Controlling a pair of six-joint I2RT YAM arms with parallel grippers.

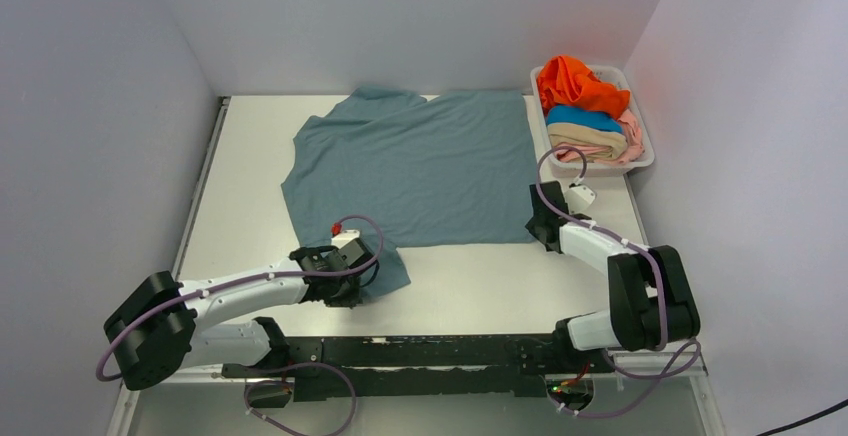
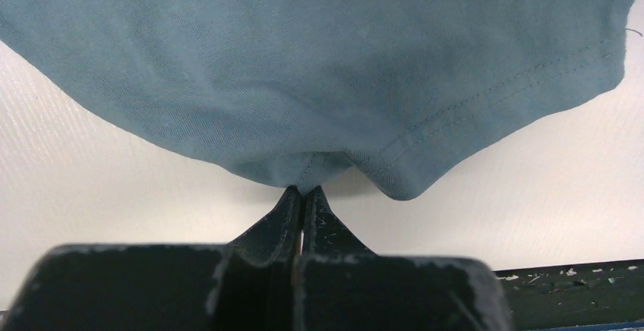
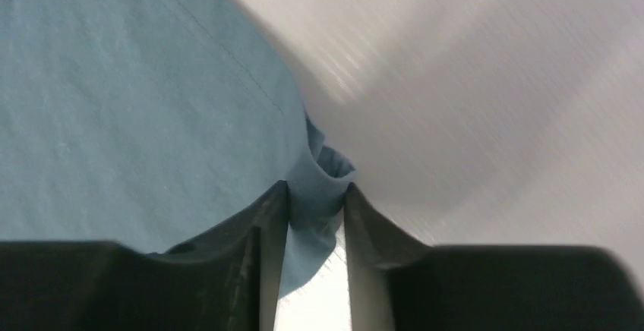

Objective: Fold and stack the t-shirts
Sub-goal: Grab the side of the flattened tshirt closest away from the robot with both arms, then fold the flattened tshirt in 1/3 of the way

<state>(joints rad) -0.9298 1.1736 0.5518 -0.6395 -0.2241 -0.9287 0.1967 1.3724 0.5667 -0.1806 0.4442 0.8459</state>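
The dusty grey-blue t-shirt [image 1: 430, 166] lies spread flat on the white table. My left gripper [image 1: 355, 288] is shut on a pinch of its near-left sleeve edge; in the left wrist view the gripper [image 2: 304, 189] has its jaws tight on the cloth [image 2: 304, 58]. My right gripper [image 1: 541, 220] is at the shirt's near-right corner. In the right wrist view the gripper [image 3: 317, 188] is closing on a bunched fold of the cloth [image 3: 114, 103] between its jaws. The orange t-shirt [image 1: 575, 84], bright blue t-shirt [image 1: 580, 116], tan t-shirt [image 1: 585, 139] and pale pink t-shirt [image 1: 632, 138] lie heaped in the basket.
The white plastic basket [image 1: 646, 154] stands at the back right, against the right wall. Grey walls close in the table on the left, back and right. A black rail [image 1: 450, 351] runs along the near edge between the arm bases.
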